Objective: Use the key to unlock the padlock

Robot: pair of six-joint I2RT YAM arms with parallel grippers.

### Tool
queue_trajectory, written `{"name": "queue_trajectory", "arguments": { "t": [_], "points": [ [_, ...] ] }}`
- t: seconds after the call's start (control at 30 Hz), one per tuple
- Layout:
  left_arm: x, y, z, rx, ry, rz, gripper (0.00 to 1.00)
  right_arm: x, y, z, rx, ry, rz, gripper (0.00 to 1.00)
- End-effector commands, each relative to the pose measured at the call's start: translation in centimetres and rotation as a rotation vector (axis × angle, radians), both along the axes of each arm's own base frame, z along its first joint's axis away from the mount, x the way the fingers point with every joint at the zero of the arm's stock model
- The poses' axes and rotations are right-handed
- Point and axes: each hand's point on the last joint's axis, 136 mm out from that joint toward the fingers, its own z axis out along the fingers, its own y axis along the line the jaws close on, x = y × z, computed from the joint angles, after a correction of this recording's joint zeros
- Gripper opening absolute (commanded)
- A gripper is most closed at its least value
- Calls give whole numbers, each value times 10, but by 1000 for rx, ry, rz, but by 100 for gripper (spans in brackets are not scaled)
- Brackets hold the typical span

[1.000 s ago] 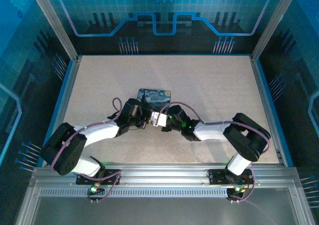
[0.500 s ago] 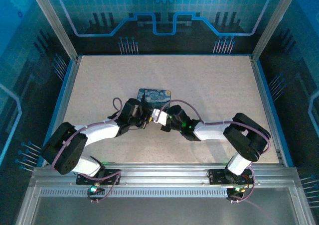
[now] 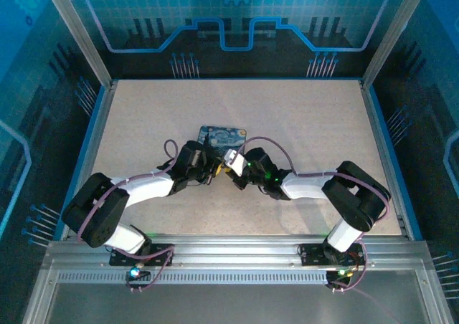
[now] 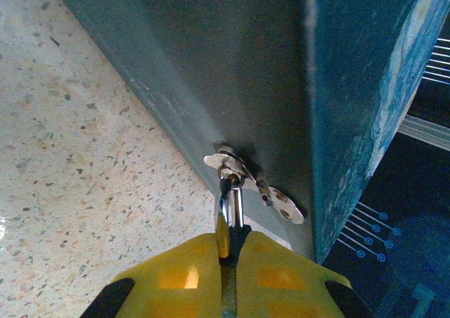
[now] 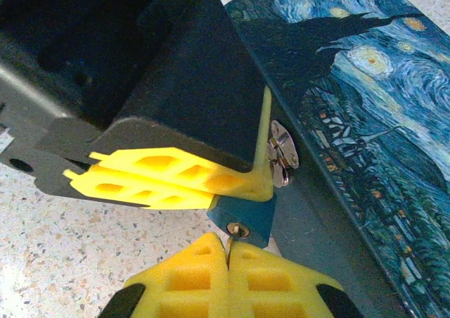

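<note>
The padlock point(image 5: 247, 213), a small bluish-grey block, hangs by its shackle point(image 4: 236, 208) from the silvery hasp point(image 4: 281, 204) on the side of the blue night-sky tin point(image 5: 365, 107). My left gripper point(image 4: 230, 237) is shut on the padlock body, and its yellow fingers point(image 5: 176, 181) clamp the block from above in the right wrist view. My right gripper point(image 5: 226, 243) is shut on the key point(image 5: 231, 239), a thin metal sliver whose tip sits in the keyhole on the padlock's underside. In the top view the two grippers meet tip to tip point(image 3: 219, 168) just in front of the tin point(image 3: 222, 134).
The tin lies flat on the speckled beige table point(image 3: 308, 123), close behind both grippers. A raised blue-edged rim point(image 3: 97, 134) and metal frame posts border the table. Open tabletop stretches to the back and to both sides.
The right wrist has turned in place, and its jaws have closed a touch tighter. The left arm holds its place on the padlock.
</note>
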Motion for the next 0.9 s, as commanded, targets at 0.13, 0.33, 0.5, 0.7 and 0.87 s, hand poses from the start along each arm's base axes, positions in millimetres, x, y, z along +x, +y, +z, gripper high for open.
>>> {"name": "queue_trajectory", "arguments": {
  "t": [0.13, 0.33, 0.5, 0.7, 0.87],
  "points": [
    [8, -10, 11, -14, -36, -36, 15, -1, 3, -8, 42, 72, 5, 0],
    [3, 0, 7, 64, -45, -68, 28, -2, 0, -25, 51, 152, -18, 0],
    [-5, 10, 10, 88, -50, -89, 45, -1, -4, -29, 81, 180, -38, 0],
    [-15, 44, 20, 184, -72, -88, 55, -1, -8, -30, 109, 211, -51, 0],
    [-14, 82, 42, 312, -145, -67, 73, -1, -10, -31, 130, 249, -74, 0]
  ]
}}
